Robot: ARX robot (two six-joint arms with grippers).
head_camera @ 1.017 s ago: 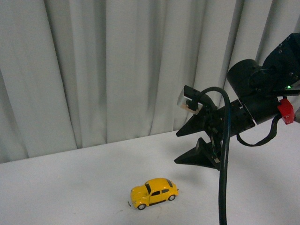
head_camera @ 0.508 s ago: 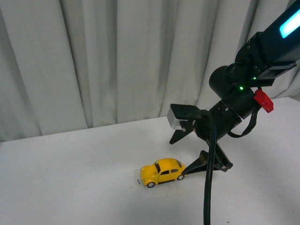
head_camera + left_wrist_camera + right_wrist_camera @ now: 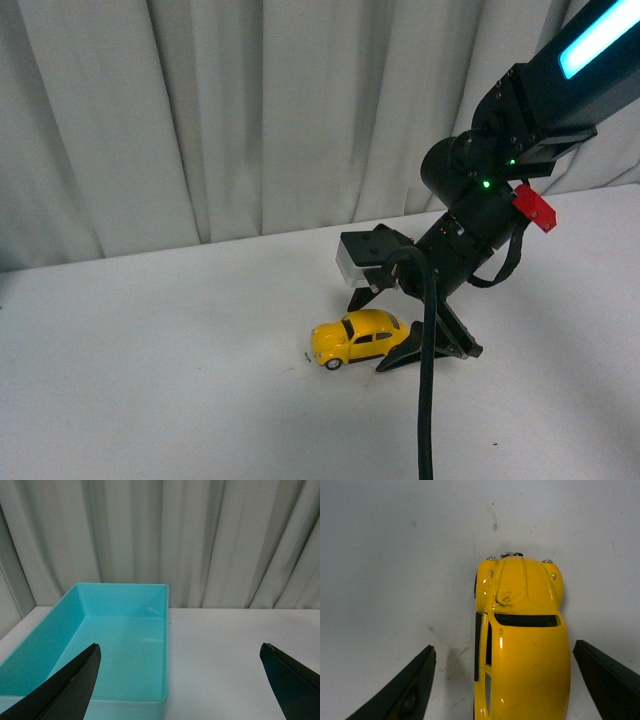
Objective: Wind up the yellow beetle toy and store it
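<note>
The yellow beetle toy [image 3: 358,337] stands on its wheels on the white table [image 3: 150,380], nose toward the left in the front view. My right gripper [image 3: 366,337] is down at table level, open, with one finger on each side of the car's rear half. In the right wrist view the yellow beetle toy [image 3: 522,645] fills the space between the two dark fingers [image 3: 420,680] of my right gripper [image 3: 502,650], and a narrow gap shows on either side. My left gripper [image 3: 180,647] is open and holds nothing.
In the left wrist view a turquoise rectangular bin [image 3: 167,645] with nothing in it sits on the white table [image 3: 235,650], partly under one left finger. Grey-white curtains [image 3: 250,120] close off the back. The right arm's black cable [image 3: 428,400] hangs in front of the car's rear.
My right gripper has come down from above and to the right of the car and now straddles it, still open. The car has not been lifted.
</note>
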